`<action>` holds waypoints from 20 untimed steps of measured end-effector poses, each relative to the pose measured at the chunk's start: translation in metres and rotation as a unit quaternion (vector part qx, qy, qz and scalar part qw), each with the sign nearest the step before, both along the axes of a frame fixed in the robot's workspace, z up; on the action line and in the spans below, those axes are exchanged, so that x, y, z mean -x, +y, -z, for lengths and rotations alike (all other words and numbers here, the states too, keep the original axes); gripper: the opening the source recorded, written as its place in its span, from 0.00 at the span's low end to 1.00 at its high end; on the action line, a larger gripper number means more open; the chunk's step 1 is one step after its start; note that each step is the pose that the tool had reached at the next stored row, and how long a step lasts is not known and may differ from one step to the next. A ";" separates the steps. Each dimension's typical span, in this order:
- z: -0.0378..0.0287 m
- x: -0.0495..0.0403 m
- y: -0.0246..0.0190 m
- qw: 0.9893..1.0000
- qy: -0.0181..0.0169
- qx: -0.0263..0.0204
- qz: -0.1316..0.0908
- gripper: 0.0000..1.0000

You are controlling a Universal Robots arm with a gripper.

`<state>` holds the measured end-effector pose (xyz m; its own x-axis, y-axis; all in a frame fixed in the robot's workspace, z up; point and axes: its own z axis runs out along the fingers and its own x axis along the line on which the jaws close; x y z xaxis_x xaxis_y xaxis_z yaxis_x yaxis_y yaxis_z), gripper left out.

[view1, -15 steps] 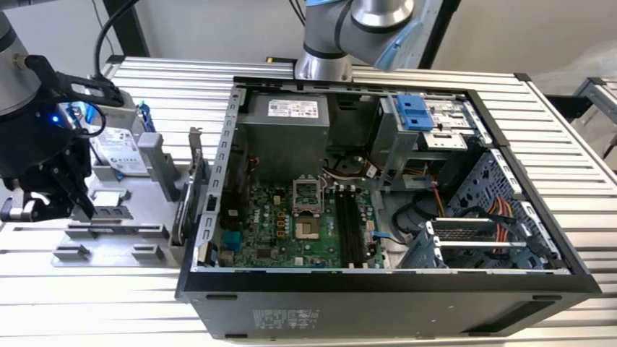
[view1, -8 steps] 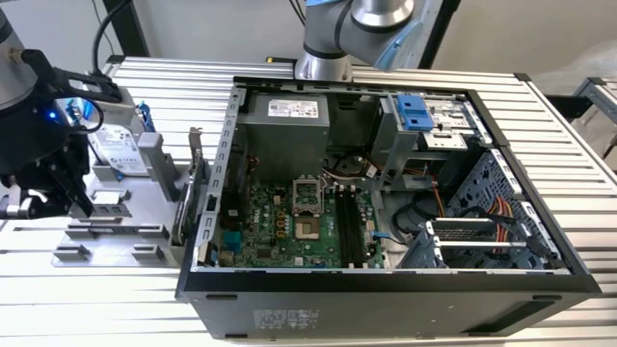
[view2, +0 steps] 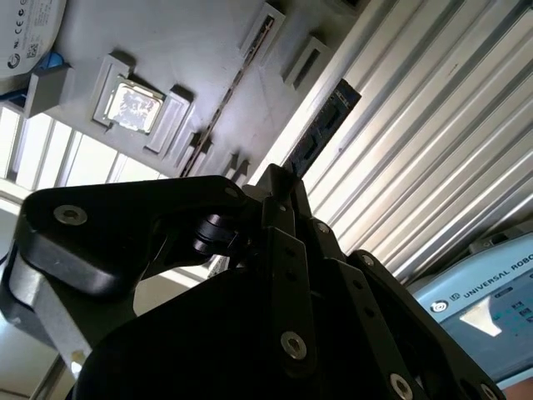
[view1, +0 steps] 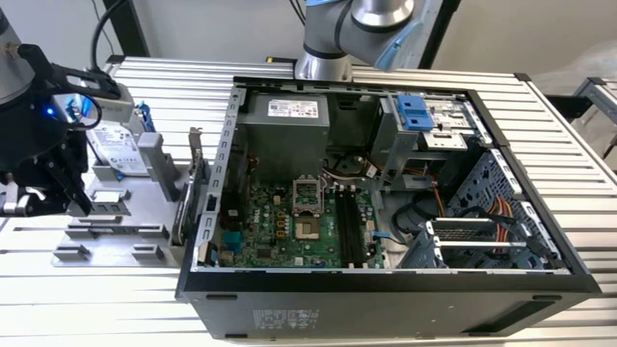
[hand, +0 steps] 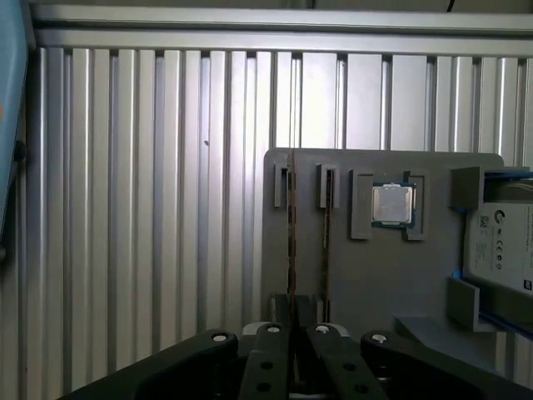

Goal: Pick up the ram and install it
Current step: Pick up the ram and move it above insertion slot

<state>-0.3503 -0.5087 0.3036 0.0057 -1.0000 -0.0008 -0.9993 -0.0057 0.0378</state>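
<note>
Gripper (hand: 291, 321) raised, fingers (hand: 271, 335) tight on the ram (view2: 326, 123).

The hard drive (view1: 121, 148) stands on the grey fixture plate (view1: 111, 217). Its white label (hand: 504, 242) carries rows of small black print and round certification marks, seen in the exterior view and both wrist views. The processor (hand: 391, 204) sits in a pocket of the same plate; any marking on its lid cannot be made out.

Just beside the plate, at the exterior view's right, stands the computer case (view1: 386, 296). Its power supply (view1: 285, 137) wears a white printed label (view1: 292, 108), and a pale sticker (view1: 285, 318) sits on its outer wall. Off the plate, in the second wrist view, a blue-grey box (view2: 487, 287) shows dark capital lettering — a maker's name.
</note>
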 end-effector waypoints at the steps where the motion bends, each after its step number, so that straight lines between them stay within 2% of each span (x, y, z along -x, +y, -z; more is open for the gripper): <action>1: -0.0004 0.0000 0.0000 1.000 0.000 0.000 0.000 0.00; 20: -0.0106 0.0000 0.0000 1.000 0.000 0.000 0.000 0.00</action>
